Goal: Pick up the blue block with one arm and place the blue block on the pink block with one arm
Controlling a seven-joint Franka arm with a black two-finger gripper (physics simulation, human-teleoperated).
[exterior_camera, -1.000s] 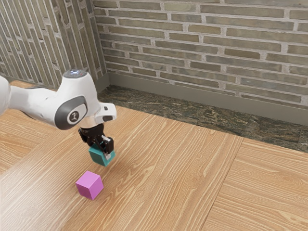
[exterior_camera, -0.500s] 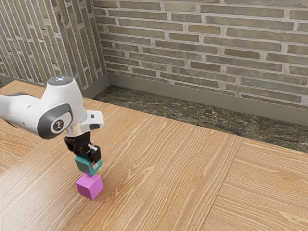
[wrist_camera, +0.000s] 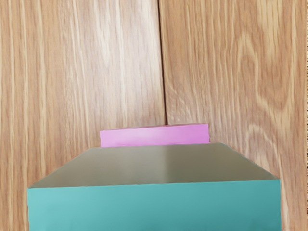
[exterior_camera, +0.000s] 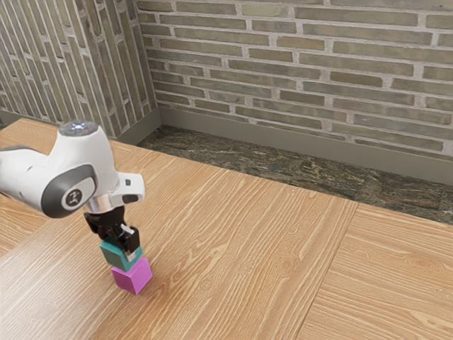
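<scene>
Wooden table (exterior_camera: 248,234), blue block (exterior_camera: 113,255) held just above pink block (exterior_camera: 134,278)

Wooden table (exterior_camera: 248,234), brick wall (exterior_camera: 297,64) behind

1. Lower block (exterior_camera: 134,278) lay on the table (exterior_camera: 248,234), near its front edge, toward the exterior view's left.
2. Upper block (exterior_camera: 115,254) was held just above the lower block, not yet resting on it.
3. Gripper (exterior_camera: 120,243) stood directly above, clasping the upper block from two sides.
4. Wall (exterior_camera: 297,64) stood beyond the table's far edge.
</scene>
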